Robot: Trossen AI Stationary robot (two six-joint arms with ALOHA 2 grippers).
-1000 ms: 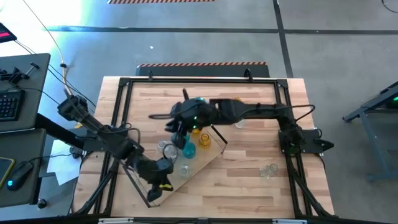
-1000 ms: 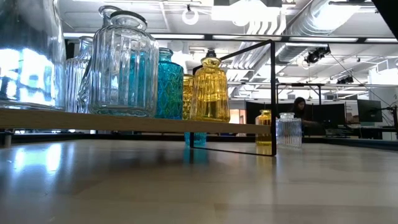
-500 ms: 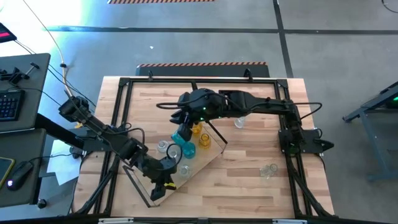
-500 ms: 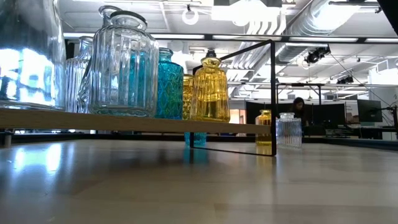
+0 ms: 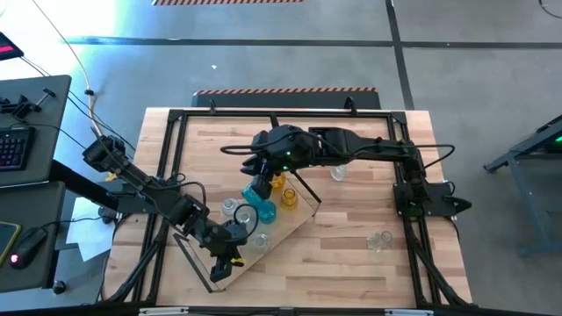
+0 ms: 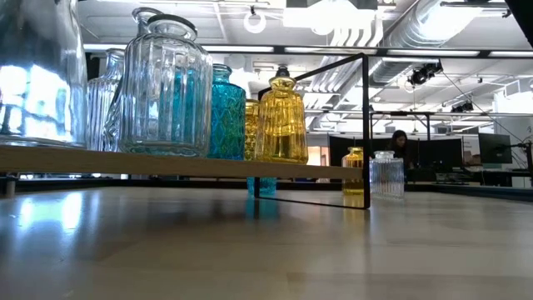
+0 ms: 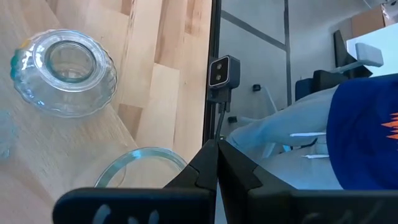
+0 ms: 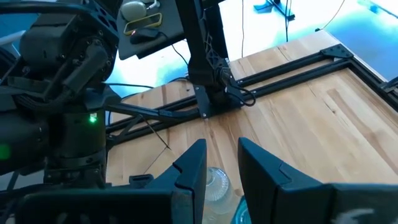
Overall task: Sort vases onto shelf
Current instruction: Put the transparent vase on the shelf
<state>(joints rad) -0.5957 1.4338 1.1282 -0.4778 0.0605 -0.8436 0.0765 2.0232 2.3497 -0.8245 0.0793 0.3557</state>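
Grey concrete floor is surrounding my wooden desk (image 5: pixel 351 219), and the shelf (image 5: pixel 290 230) is lying slantwise across the lower left of centre in the high view, already carrying several vases. I am seeing a teal vase (image 5: pixel 267 210), an amber vase (image 5: pixel 288 199) and a clear vase (image 5: pixel 230 207) grouped on the board, while two more clear vases are waiting on the bare desk: one (image 5: pixel 338 173) just right of centre, another (image 5: pixel 379 239) toward the lower right.

My right claw (image 5: pixel 257 185) is hanging over the upper end of the shelf, its fingers (image 8: pixel 193 168) part-way apart and empty above a teal vase (image 8: pixel 216 182). My right arm is stretching in a long reach from the right edge, elbow bent toward the top of the frame.

My left claw (image 5: pixel 230 252) is sitting fully closed and empty at the shelf's lower left end, the arm angling in from the left edge, beside a round clear vase (image 7: pixel 64 73).

I am judging this glass as light, rigid, slick and breakable, so I am favouring a gentle pinch at the narrow neck and a slow, upright set-down.
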